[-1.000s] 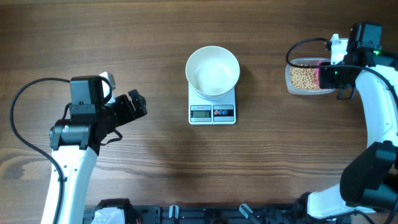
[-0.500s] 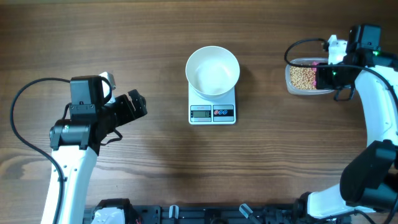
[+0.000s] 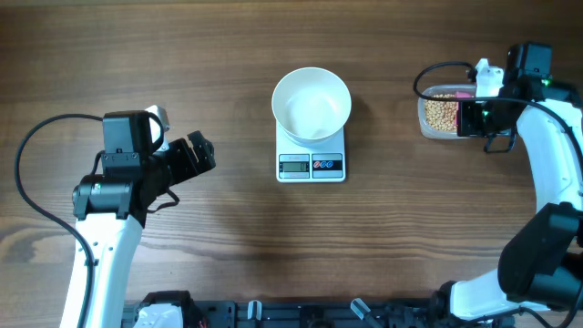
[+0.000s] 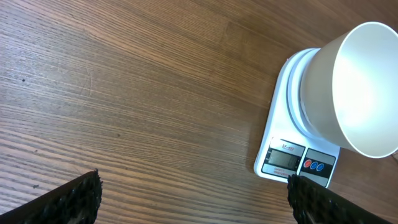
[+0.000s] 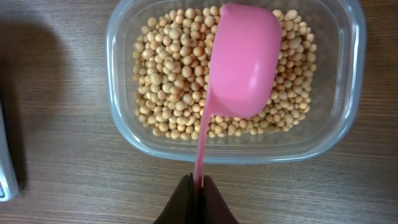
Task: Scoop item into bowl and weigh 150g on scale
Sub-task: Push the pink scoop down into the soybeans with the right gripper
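Note:
The white bowl (image 3: 311,105) stands on the white scale (image 3: 311,166) at the table's middle; it holds nothing that I can see. The beans (image 5: 168,68) fill a clear plastic container (image 5: 124,124) at the far right (image 3: 442,113). My right gripper (image 5: 198,183) is shut on the thin handle of a pink scoop (image 5: 244,62), whose head lies over the beans on the container's right half. At the left, my left gripper (image 3: 196,155) stands open with nothing in it. Its fingertips (image 4: 81,196) frame bare wood, with the bowl (image 4: 360,87) and scale (image 4: 292,162) ahead to the right.
A black cable (image 3: 435,68) loops over the table behind the container. The robot's base and fittings (image 3: 273,314) run along the near edge. Bare wooden tabletop (image 3: 410,228) lies between the scale and both arms.
My right wrist has shifted a little left and toward the front over the container, carrying the scoop with it. The left arm has not moved.

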Robot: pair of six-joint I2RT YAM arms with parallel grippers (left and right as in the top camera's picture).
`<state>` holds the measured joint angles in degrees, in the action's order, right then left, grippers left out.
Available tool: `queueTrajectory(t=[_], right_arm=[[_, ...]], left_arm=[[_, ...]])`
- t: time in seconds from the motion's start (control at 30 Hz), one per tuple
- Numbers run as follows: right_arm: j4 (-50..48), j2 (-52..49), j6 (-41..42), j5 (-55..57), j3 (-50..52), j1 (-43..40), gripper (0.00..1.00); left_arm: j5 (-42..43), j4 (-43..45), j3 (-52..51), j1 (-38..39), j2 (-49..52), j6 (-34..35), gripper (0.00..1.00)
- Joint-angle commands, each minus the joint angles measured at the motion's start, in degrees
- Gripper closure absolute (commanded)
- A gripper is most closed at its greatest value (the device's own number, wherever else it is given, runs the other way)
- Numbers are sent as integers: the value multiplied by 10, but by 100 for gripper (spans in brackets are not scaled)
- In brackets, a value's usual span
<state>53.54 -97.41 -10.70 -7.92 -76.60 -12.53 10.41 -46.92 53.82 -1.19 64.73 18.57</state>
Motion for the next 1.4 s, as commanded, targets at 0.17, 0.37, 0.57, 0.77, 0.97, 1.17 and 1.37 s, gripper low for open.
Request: queueTrajectory(t=[0.17, 0.37, 0.57, 0.77, 0.97, 1.17, 1.37], right_arm=[[6, -11, 18, -105, 8, 2, 96], [16, -11, 18, -115, 9, -4, 96], [17, -12, 18, -150, 9, -32, 96], [28, -23, 16, -187, 9, -54, 96], [32, -35, 19, -203, 10, -56, 96], [34, -35, 18, -205, 10, -56, 96], [36, -35, 22, -205, 10, -61, 96]], left_arm=[[7, -5, -2, -3, 2, 3, 0], [7, -5, -2, -3, 2, 3, 0], [7, -5, -2, -3, 2, 3, 0], [7, -5, -2, -3, 2, 3, 0], [7, -5, -2, -3, 2, 3, 0], [7, -5, -2, -3, 2, 3, 0], [7, -7, -2, -3, 2, 3, 0]])
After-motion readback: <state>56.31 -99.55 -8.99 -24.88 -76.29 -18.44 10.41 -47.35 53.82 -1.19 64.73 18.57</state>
